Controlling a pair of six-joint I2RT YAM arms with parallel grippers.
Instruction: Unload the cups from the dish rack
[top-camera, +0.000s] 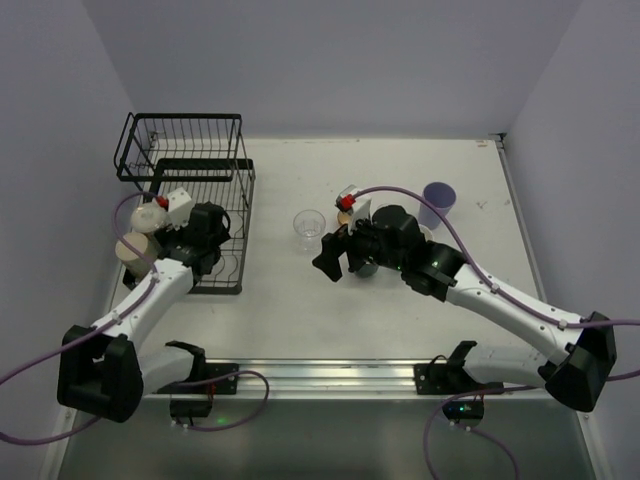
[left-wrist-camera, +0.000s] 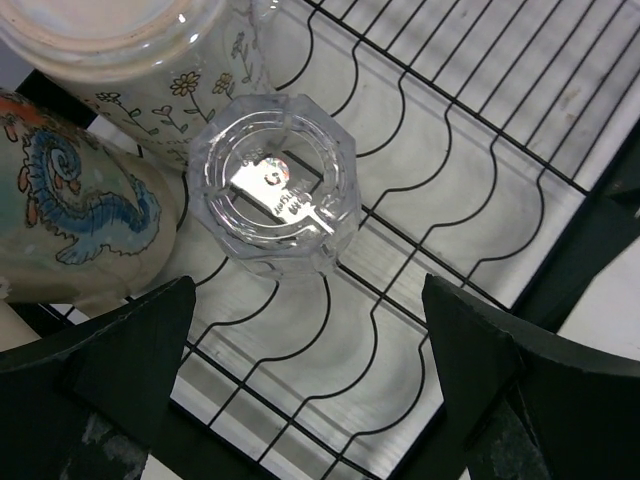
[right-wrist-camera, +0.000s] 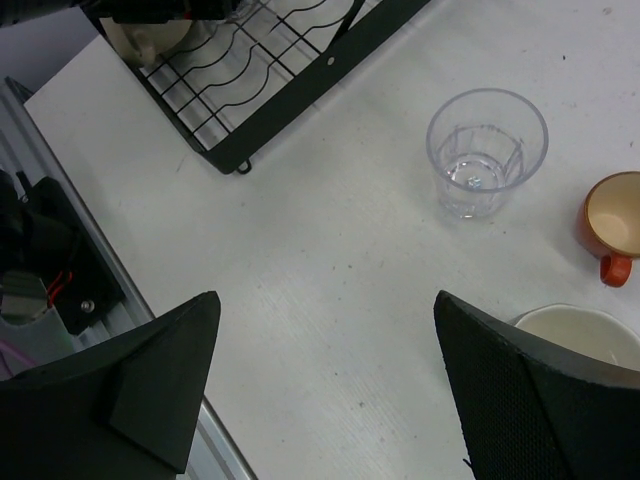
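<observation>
The coming move turns on an upturned clear glass (left-wrist-camera: 272, 180) standing on the ridged wire tray of the dish rack (left-wrist-camera: 480, 150). In the left wrist view it sits in the upper middle of the frame, a little left of centre. The left jaws are spread wide at the lower left and lower right corners, holding nothing. So the glass lies ahead of the jaws and slightly off their midline towards the left side; it is not yet between them. Its thick base faces the camera, which I read as the long axis running roughly along the line of sight (mouth down on the wires, most likely). The jaws would then close across its faceted sides. Two mugs crowd it: a floral mug (left-wrist-camera: 120, 50) just beside it at the upper left, touching or not I cannot tell, and a dragon mug (left-wrist-camera: 70, 200) at the left edge. That leaves little room for the finger (left-wrist-camera: 120, 380) at the lower left.

In the top view the left arm (top-camera: 150, 290) reaches over the rack at the left of the frame and is plainly the nearer one. The right arm (top-camera: 480, 295) is well apart at centre right over the desk (top-camera: 280, 330). The right jaws are likewise spread and empty, near a second clear glass (right-wrist-camera: 487, 150), an orange cup (right-wrist-camera: 612, 225) and a lavender tumbler (top-camera: 439, 200), all off the rack.
</observation>
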